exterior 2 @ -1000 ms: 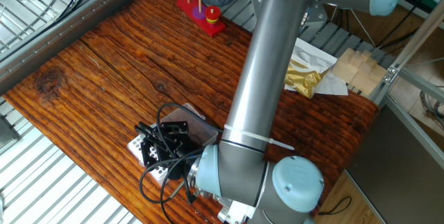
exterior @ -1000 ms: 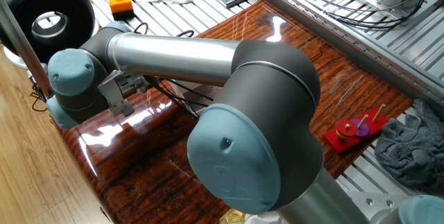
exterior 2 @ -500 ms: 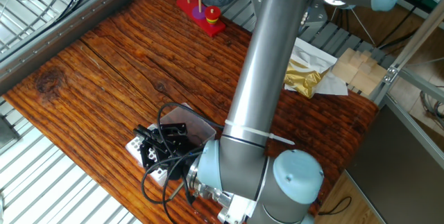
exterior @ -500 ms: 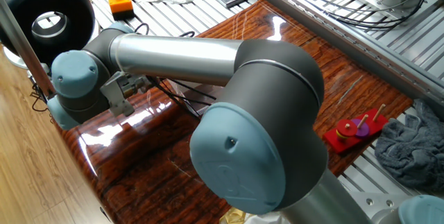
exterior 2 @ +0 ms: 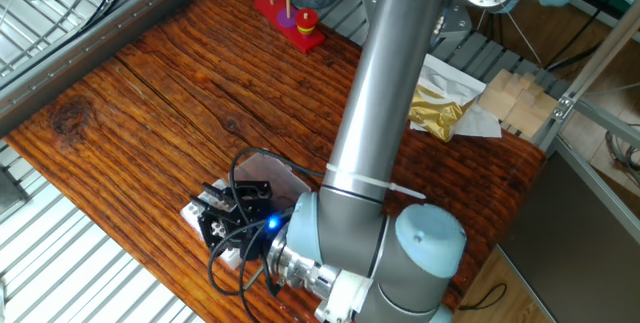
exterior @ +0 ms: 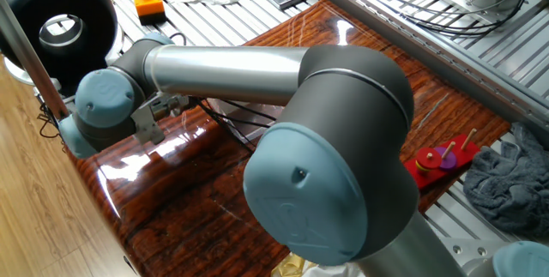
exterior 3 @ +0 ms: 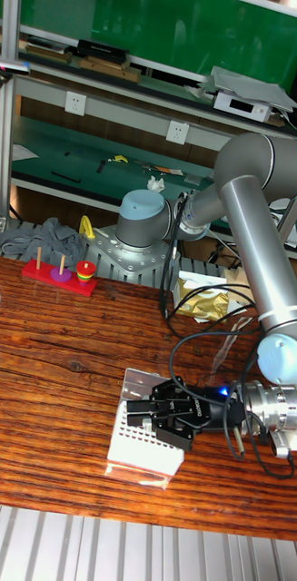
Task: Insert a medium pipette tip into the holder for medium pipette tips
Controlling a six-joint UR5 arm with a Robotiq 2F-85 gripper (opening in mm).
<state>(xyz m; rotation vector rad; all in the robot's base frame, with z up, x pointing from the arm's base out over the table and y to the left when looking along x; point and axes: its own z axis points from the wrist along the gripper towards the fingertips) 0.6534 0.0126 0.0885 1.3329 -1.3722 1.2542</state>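
The jaws' (exterior 3: pixel 153 410) opening cannot be told over the holder (exterior 3: pixel 148 434); any tip is light, thin and fragile, best pinched near its wide end.

You've got one robot arm (exterior 3: pixel 257 227) with one gripper (exterior 3: pixel 139 415). One holder for medium pipette tips (exterior 3: pixel 146 439) on one wooden table (exterior 2: pixel 180 93). One red ring-stacking toy (exterior 3: pixel 60 275) with three pegs. One grey cloth (exterior: pixel 513 183). One gold foil bag (exterior 2: pixel 440 111). One orange button box (exterior: pixel 148 0). One black ring light (exterior: pixel 60 25).
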